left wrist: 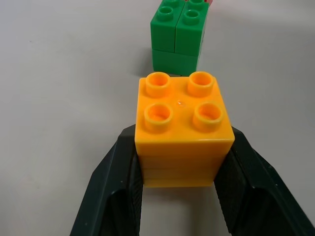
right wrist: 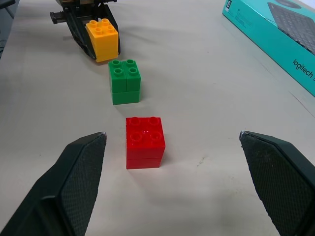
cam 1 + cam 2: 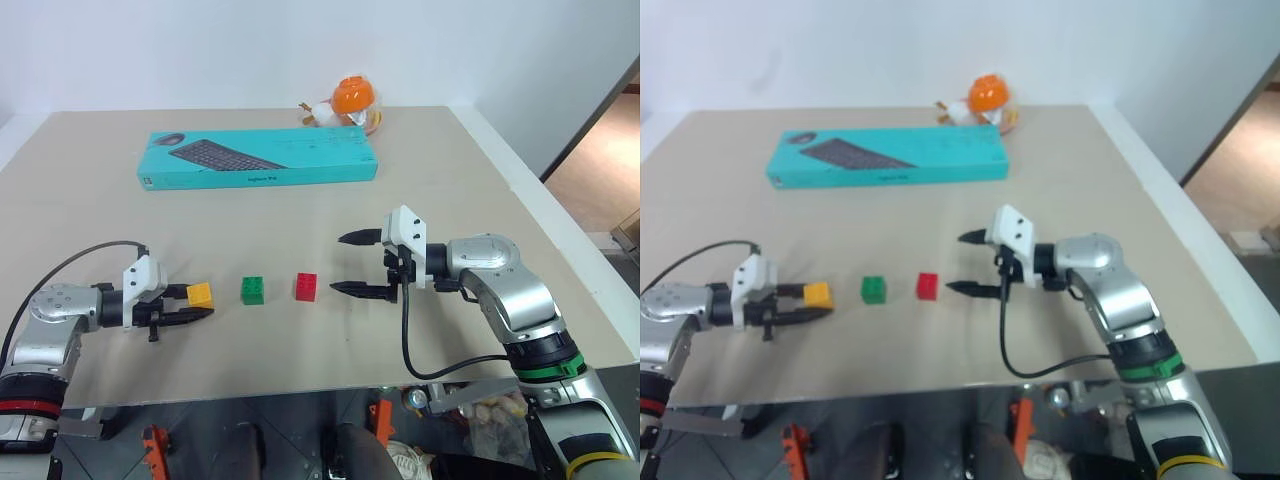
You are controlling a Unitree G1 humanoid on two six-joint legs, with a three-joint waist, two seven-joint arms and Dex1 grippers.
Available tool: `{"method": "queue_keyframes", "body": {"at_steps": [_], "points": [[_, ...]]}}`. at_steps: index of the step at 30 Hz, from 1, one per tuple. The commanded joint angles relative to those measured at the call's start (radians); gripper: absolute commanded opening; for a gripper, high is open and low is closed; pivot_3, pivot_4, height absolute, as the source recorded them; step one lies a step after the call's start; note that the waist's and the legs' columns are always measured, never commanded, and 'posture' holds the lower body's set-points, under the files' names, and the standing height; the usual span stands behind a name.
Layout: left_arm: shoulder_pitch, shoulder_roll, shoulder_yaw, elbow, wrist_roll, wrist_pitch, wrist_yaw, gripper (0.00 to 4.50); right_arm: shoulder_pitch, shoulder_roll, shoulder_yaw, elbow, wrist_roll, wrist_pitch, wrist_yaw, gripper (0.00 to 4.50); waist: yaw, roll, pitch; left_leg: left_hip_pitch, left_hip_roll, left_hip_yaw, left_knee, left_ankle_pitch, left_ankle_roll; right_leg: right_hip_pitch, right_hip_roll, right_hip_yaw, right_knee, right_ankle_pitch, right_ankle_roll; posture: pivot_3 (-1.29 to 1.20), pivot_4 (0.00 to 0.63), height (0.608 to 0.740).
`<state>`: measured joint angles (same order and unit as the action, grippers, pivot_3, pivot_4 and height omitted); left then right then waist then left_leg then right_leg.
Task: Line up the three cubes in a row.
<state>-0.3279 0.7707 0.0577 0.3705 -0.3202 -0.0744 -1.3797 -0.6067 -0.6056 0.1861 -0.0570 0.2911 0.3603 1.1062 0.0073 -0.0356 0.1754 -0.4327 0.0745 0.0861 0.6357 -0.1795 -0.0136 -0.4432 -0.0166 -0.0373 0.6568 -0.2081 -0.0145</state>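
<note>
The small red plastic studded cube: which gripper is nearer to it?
The right. The right gripper stands open just beside the small red plastic studded cube, not touching it. The left gripper, shut on the yellow-orange cube, lies beyond the green cube.

A beige table (image 3: 470, 190) carries a teal keyboard box (image 3: 260, 158) and an orange round toy (image 3: 352, 100) at its far side. Nearer, a yellow-orange cube (image 3: 200, 294), green cube (image 3: 253, 290) and red cube (image 3: 306, 286) sit in a row.

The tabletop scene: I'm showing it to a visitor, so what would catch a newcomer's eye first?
Three small studded plastic cubes sit in a line near the table's front: yellow-orange cube, green cube, red cube. The left pincer is shut on the yellow-orange one; the right pincer gapes open beside the red. Behind lies a long teal keyboard box.
</note>
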Motion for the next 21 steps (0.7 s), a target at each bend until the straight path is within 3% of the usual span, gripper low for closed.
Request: {"method": "queue_keyframes", "body": {"at_steps": [1,17,21], "points": [[-0.028,0.019,0.018,0.011,0.01,-0.026,0.007,1.82,-0.02,-0.003,-0.027,-0.026,0.014,-0.01,0.003,4.5,0.0,0.0,0.0,0.0,0.0,0.0,0.0,0.0,0.0,0.0,0.0,0.0,0.0,0.0,0.0,0.0,0.15,0.74],[-0.072,0.032,-0.051,0.087,0.091,-0.061,-0.056,1.82,-0.001,-0.013,-0.033,-0.05,0.017,0.008,0.0,4.5,0.0,0.0,0.0,0.0,0.0,0.0,0.0,0.0,0.0,0.0,0.0,0.0,0.0,0.001,0.002,0.0,0.15,0.74],[-0.081,0.041,-0.065,0.094,0.108,-0.062,-0.068,3.11,0.002,-0.012,-0.032,-0.054,0.017,0.012,-0.002,4.5,0.0,0.0,0.0,0.0,0.0,0.001,0.0,0.0,0.0,0.0,0.0,0.001,0.0,0.001,0.002,0.0,0.15,0.74]]}}
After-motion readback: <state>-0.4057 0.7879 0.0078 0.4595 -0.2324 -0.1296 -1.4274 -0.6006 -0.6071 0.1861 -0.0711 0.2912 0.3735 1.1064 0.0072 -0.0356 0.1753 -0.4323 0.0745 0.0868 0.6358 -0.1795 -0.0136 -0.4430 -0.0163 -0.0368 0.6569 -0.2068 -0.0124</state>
